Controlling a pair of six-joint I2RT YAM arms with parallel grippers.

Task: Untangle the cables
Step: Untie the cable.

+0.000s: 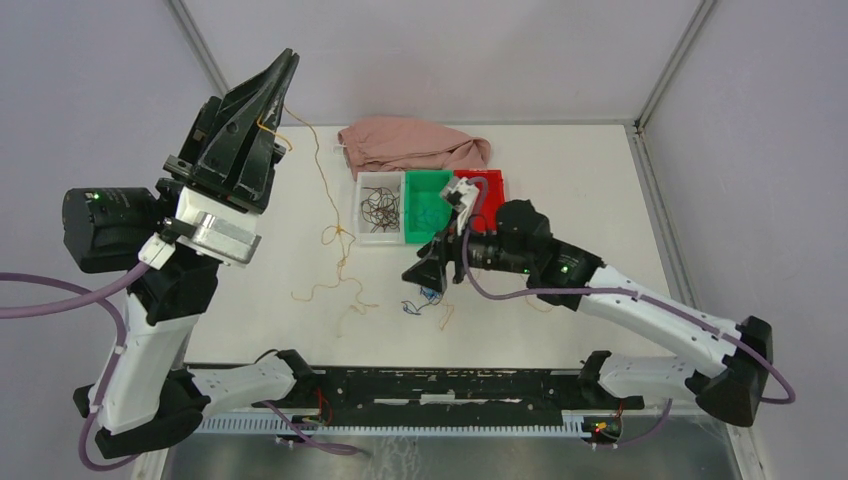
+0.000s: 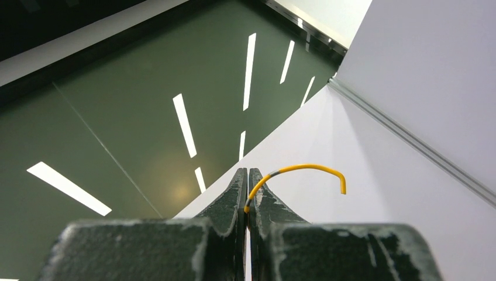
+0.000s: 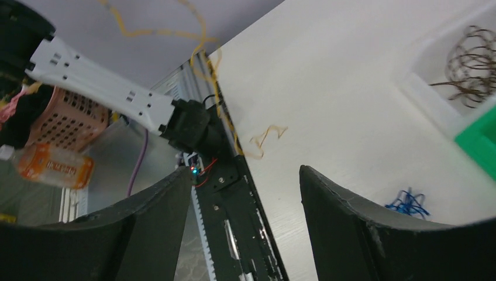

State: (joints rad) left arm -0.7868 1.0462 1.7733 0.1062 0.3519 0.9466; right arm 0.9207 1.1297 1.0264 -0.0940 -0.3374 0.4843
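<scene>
My left gripper [image 1: 285, 62] is raised high at the far left, shut on one end of a long yellow-orange cable [image 1: 343, 262] that hangs down to the table. The left wrist view shows that cable's short end [image 2: 304, 168] curling out from between the closed fingers of the left gripper [image 2: 247, 172]. My right gripper [image 1: 428, 272] moves open and holds nothing, high above a small knot of blue cables [image 1: 425, 300]. In the right wrist view the blue cables [image 3: 407, 202] lie right of the right gripper [image 3: 245, 175]. Dark brown cables [image 1: 382, 207] lie in a white bin.
The white bin [image 1: 360, 212], a green bin [image 1: 428, 205] and a red bin [image 1: 490, 185] stand in a row at mid-table. A pink cloth [image 1: 410, 145] lies behind them. The black rail [image 1: 440, 385] runs along the near edge.
</scene>
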